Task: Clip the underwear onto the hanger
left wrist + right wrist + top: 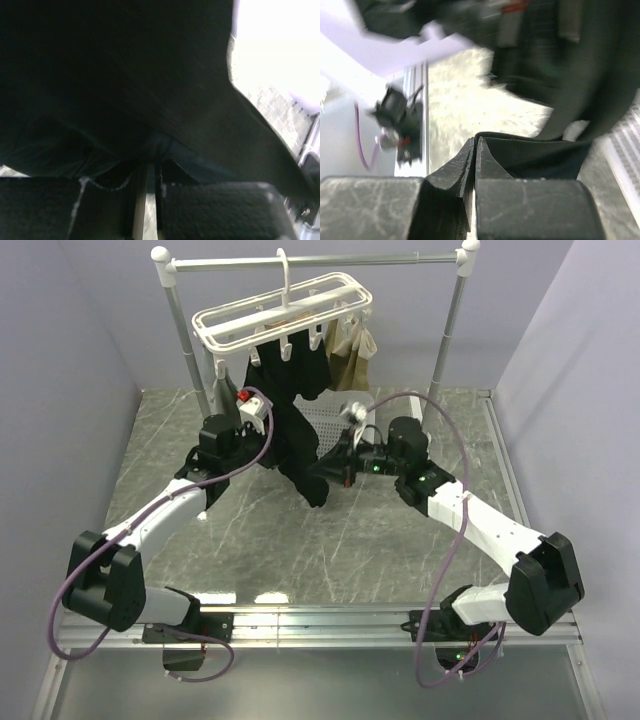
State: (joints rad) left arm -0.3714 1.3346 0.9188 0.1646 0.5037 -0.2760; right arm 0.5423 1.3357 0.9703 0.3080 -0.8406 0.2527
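Underwear (292, 405): black, hung from among the pegs of the hanger (240, 325), lower end trailing toward the table (400, 540). Left gripper (147, 175): fingers stood nearly together, pinching a bunched fold of it. Right gripper (475, 150): fingers were closed on its edge.

The underwear (295, 435) is black cloth, soft and matt, with fine folds. The hanger (285, 315) is white plastic, smooth, with a light shine. The rail (320, 260) is grey metal with a dull shine, and its knobs are white plastic. The brown garment (352, 355) is also matt cloth. The basket (335, 420) is white plastic full of small holes. The worktop (380, 550) looks like grey marble, polished, with pale reflections. The pads (215, 210) of the left pincer (150, 167) are dark and grainy. On the right pincer (475, 145) they are dark, matt and scratched.
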